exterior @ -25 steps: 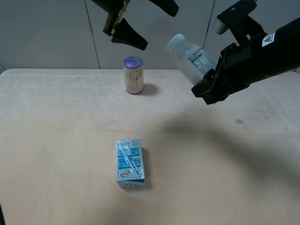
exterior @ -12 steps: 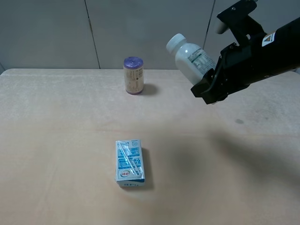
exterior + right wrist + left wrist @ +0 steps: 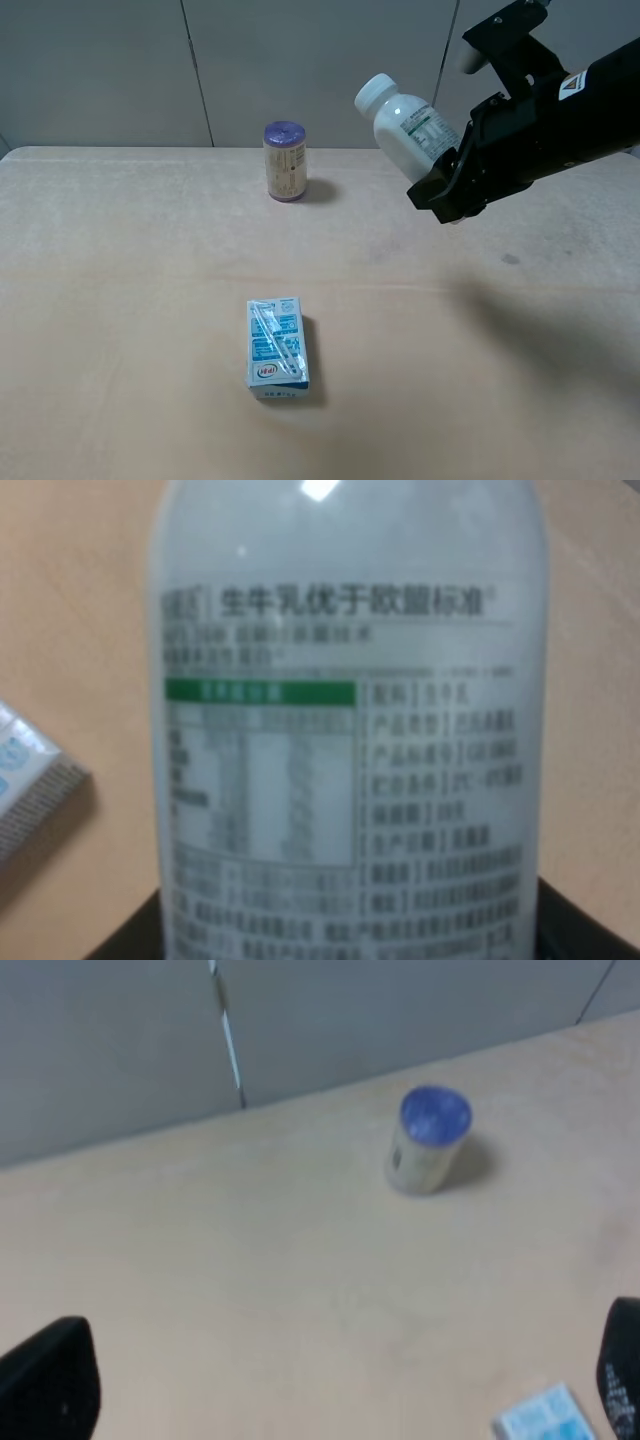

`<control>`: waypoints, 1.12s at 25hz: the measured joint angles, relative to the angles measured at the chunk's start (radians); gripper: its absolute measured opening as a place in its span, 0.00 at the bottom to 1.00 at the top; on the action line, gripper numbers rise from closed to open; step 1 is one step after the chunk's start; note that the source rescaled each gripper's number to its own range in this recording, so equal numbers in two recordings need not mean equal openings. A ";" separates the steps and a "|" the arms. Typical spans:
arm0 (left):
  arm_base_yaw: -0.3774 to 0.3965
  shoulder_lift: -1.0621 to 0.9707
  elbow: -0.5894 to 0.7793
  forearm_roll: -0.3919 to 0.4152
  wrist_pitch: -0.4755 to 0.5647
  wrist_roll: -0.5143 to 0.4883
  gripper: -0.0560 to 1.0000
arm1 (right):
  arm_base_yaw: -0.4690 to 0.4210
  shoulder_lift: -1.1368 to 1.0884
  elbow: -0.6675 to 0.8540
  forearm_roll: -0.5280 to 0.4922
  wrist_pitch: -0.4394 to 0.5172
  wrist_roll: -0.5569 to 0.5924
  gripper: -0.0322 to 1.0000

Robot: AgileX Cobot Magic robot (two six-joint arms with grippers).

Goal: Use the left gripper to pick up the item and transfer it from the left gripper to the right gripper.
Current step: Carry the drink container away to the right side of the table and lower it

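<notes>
The blocky black right hand (image 3: 449,180) pinches the smooth, cylindrical white plastic bottle (image 3: 405,125), tilted toward ten o'clock, over the matte beige table (image 3: 130,290); the left hand (image 3: 335,1380) is spread.

right gripper (image 3: 445,172): black, blocky, flat angular faces, dull finish
right arm (image 3: 585,125): black, thick, boxy casing, squared edges
sticker (image 3: 573,84): small, white with an orange mark, on the right arm's casing
knob (image 3: 469,56): pale grey, rounded, beside the black top block
left gripper (image 3: 335,1388): seen only by the left wrist camera
fingertips (image 3: 50,1385): two, black, the right-hand one with pale speckles, rounded corners, soft-focus; finer surface detail too blurred to tell
</notes>
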 joint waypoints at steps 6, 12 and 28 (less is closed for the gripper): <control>0.000 -0.316 0.419 0.000 -0.002 -0.013 1.00 | 0.000 0.000 0.000 0.000 0.000 0.000 0.04; 0.000 -0.704 0.817 0.000 -0.019 -0.015 1.00 | 0.000 0.000 0.000 0.008 0.000 0.000 0.04; 0.000 -1.134 1.111 0.033 -0.104 0.000 1.00 | 0.000 0.000 0.000 0.012 -0.001 0.003 0.04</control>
